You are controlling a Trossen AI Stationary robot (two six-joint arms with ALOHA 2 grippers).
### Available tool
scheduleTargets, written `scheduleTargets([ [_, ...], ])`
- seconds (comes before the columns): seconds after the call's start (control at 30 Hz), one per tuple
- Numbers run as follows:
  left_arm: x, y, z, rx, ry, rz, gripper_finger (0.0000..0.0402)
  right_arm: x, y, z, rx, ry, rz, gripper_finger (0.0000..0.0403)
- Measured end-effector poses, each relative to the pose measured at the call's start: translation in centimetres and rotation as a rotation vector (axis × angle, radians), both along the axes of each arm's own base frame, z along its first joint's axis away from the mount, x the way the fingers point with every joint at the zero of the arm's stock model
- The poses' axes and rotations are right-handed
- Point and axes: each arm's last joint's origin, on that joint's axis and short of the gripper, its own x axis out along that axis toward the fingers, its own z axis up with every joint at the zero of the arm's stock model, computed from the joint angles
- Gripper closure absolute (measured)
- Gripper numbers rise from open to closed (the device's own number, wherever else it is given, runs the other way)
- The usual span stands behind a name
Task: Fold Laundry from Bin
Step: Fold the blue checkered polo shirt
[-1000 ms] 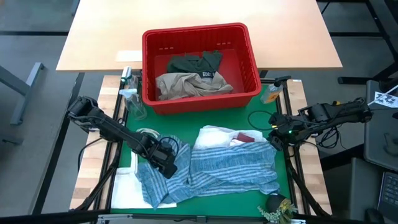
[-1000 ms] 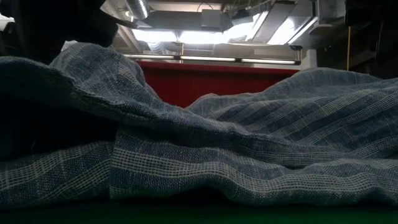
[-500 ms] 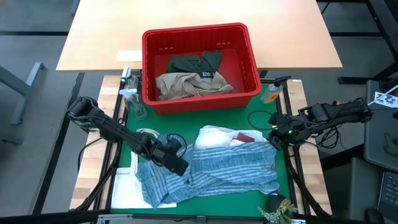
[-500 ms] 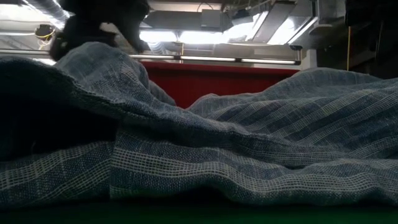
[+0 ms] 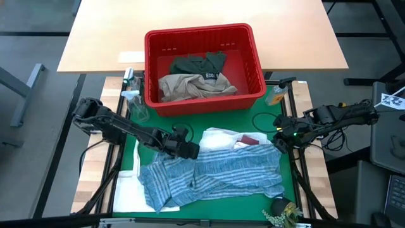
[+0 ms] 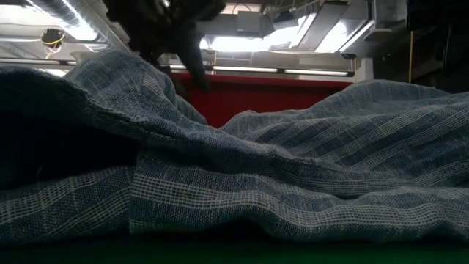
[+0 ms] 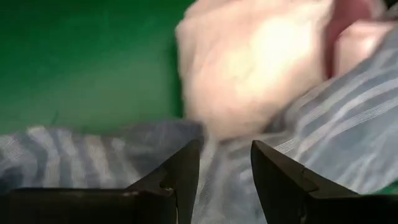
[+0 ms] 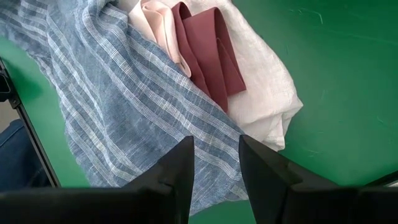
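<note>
Left pincer (image 5: 190,151): released, fingers parted, poised above the upper edge of the blue-and-white striped woven cloth (image 5: 221,174).
Right pincer (image 5: 278,140): fingers parted, gripping nothing, at the green counter (image 5: 247,206) mat's right edge.
Striped cloth: rumpled across the mat, overlapping the white garment (image 8: 261,81) and maroon piece (image 8: 208,53).
Red slotted plastic bin (image 5: 204,66): behind, containing tan and dark green garments.
</note>
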Motion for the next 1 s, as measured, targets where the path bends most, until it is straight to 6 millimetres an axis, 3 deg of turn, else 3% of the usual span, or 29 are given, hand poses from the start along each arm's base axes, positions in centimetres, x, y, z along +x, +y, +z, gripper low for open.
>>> scheduleTargets([
  [0.23, 0.7, -0.3, -2.3, 0.001, 0.084, -0.012, 0.0263, 0.0, 0.0, 0.0, -0.009, -0.002, -0.003, 0.0276],
  [0.47, 0.9, -0.6, -2.6, -0.065, 0.091, -0.064, 0.0268, 0.0, 0.0, 0.0, -0.009, -0.002, -0.003, 0.0276],
  [0.57, 0.9, -0.7, -2.5, -0.067, 0.088, -0.088, 0.0303, 0.0, 0.0, 0.0, -0.009, -0.002, -0.003, 0.0276],
  [0.7, 0.9, -1.0, -2.5, -0.065, 0.080, -0.096, 0.0384, 0.0, 0.0, 0.0, -0.010, -0.002, -0.003, 0.0276],
  [0.83, 0.7, -1.3, -2.2, -0.118, 0.098, -0.157, 0.0397, 0.0, 0.0, 0.0, -0.009, -0.002, -0.004, 0.0276],
  [1.0, -0.3, -1.8, -0.5, -0.186, 0.083, -0.220, 0.0400, 0.0, 0.0, 0.0, -0.009, -0.002, -0.004, 0.0276],
])
